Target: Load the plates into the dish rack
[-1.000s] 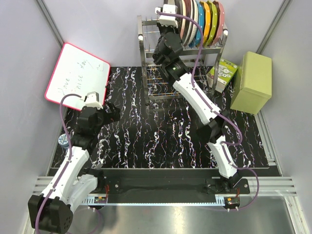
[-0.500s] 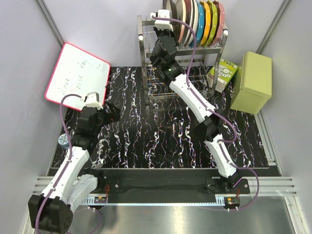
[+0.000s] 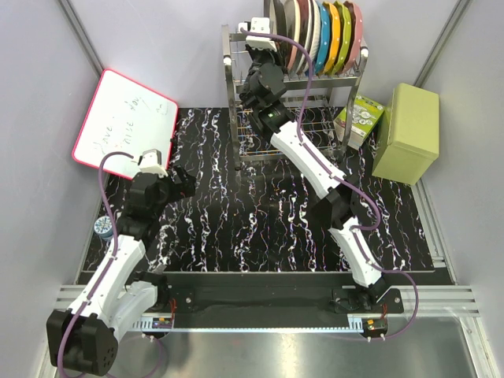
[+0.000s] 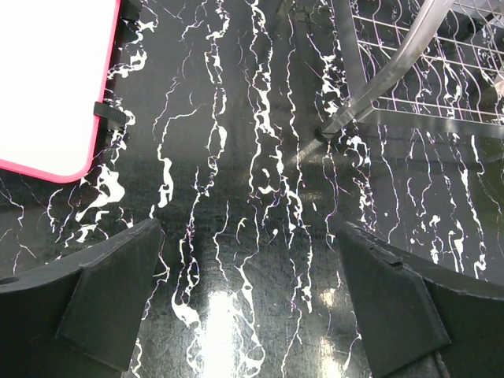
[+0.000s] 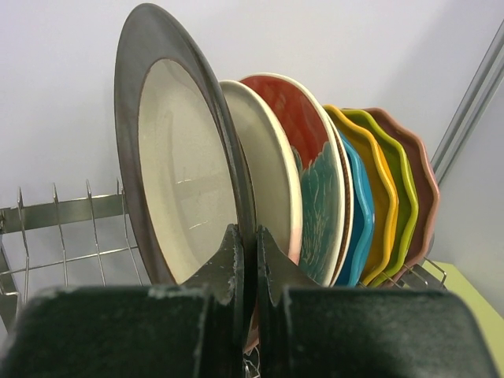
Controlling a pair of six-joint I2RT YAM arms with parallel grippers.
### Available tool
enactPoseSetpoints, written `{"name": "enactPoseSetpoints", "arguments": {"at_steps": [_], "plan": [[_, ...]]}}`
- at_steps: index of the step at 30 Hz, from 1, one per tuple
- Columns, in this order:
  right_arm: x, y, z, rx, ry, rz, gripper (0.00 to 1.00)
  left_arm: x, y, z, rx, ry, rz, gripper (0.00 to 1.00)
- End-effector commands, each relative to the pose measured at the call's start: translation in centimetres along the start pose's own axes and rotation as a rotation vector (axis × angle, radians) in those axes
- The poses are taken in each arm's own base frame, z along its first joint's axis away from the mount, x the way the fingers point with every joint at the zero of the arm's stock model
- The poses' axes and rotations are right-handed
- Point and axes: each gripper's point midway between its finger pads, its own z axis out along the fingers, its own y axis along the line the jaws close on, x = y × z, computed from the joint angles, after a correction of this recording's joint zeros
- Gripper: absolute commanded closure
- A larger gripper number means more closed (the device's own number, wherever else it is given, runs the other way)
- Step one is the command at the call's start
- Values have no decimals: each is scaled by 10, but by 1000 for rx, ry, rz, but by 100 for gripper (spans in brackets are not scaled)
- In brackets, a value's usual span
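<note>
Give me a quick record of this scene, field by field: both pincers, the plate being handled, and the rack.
left pincer: open, empty, above the table
right pincer: shut on the dark-rimmed plate
dark-rimmed plate: upright, at the left end of the row
rack: upper tier holds a row of upright plates
</note>
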Motion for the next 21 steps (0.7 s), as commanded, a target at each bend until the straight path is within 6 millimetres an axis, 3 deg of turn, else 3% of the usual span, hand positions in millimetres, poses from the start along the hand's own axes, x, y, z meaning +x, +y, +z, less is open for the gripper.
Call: {"name": "enactPoseSetpoints", "arguments": {"at_steps": [1,10,11,12,13,16,21], "plan": [[-68,-46,1,66,-144,200,100,-17,-12,3,48,-60,-9,1],[-55,-31,3,41,-127,174,99,-17,-12,1,51,-64,-5,1],[-54,-32,5,43,-126,173,98,-17,-12,1,49,-63,-5,1],[-53,-31,5,41,-126,167,88,-17,-12,1,49,-63,-5,1],[-53,-30,5,38,-127,163,85,-16,-12,2,50,-61,-6,1],[-54,-31,7,35,-136,158,83,-17,-13,2,52,-62,-9,1],[-54,-30,9,29,-146,157,71,-16,-14,2,58,-60,-12,1]]}}
